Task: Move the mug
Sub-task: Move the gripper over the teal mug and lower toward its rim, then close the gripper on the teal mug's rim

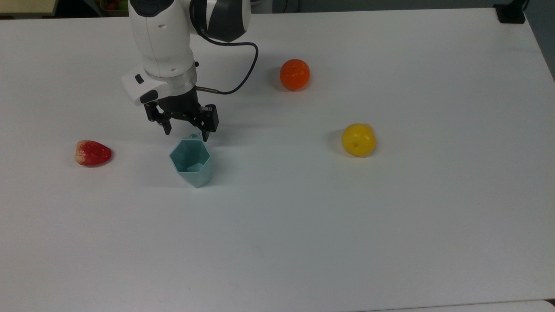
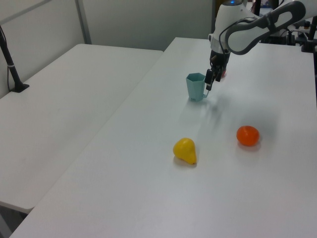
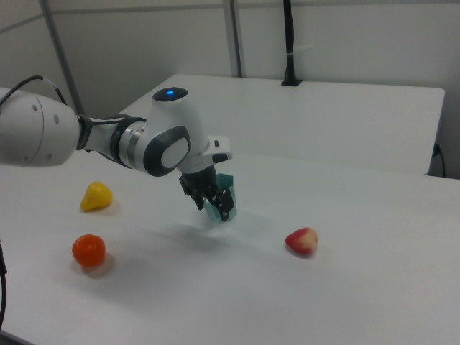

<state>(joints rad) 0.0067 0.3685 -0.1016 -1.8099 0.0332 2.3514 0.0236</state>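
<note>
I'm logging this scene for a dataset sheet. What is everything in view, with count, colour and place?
mug: one, pale teal, upright on the white table, between the strawberry and the yellow fruit in the top view.
strawberry: one, red, toward the top view's left edge.
orange: one, orange, farther back on the table in the top view.
yellow fruit: one, yellow, pear-shaped in the left view, on the top view's right of the mug.
table: one, white, bearing all of the above.
second table: one, white, beside the first on the left view's left.
arm: one, white.
gripper: one, black, open, just above the mug's handle side.
</note>
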